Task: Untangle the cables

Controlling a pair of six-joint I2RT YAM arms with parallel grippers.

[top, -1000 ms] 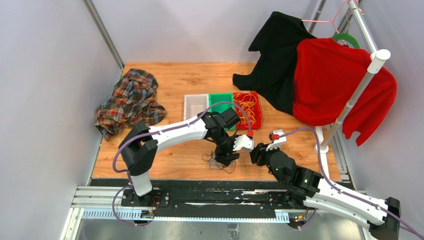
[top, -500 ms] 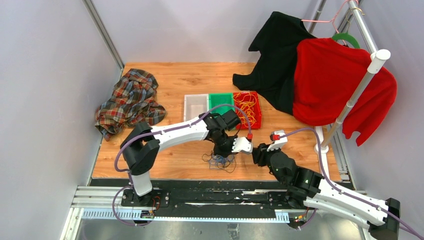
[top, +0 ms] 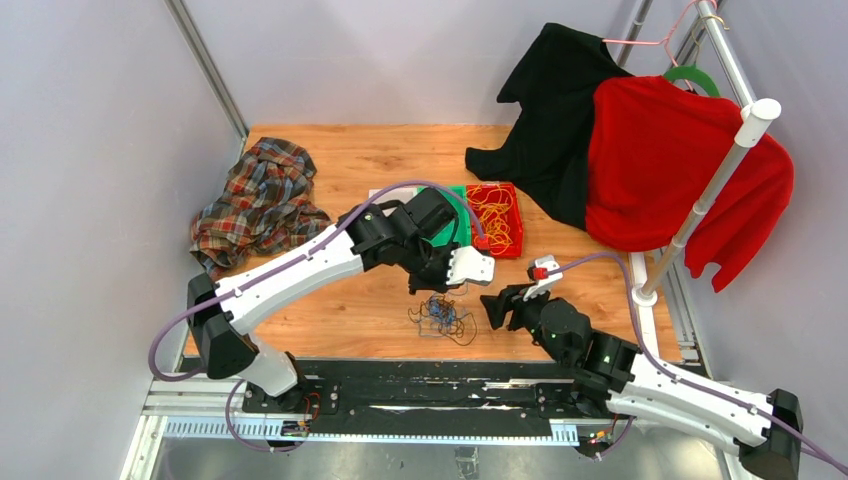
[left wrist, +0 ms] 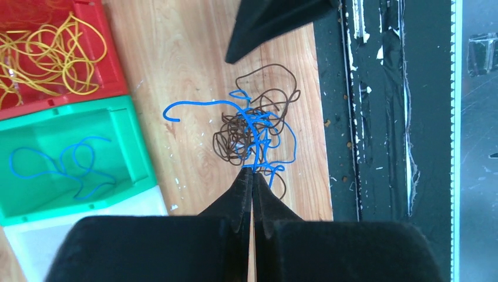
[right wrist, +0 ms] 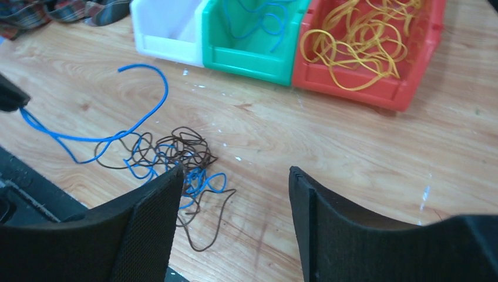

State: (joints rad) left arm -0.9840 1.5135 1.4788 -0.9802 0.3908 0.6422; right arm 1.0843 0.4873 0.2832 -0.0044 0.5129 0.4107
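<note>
While left gripper pinches one blue strand off the single cables tangle, right gripper spread wide, three bins: white, green, red.

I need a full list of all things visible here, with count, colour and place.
table: one, wooden
white bin, green bin, red bin: one each, in a row, mid-table
yellow cables: many, in red bin
blue cables: few, in green bin
cable tangle: one, blue and dark, near front edge
plaid shirt: one, left
black garment, red garment: one each, on white rack, right
left gripper: black, jaws shut on blue cable from tangle
right gripper: black, jaws open, beside tangle
</note>
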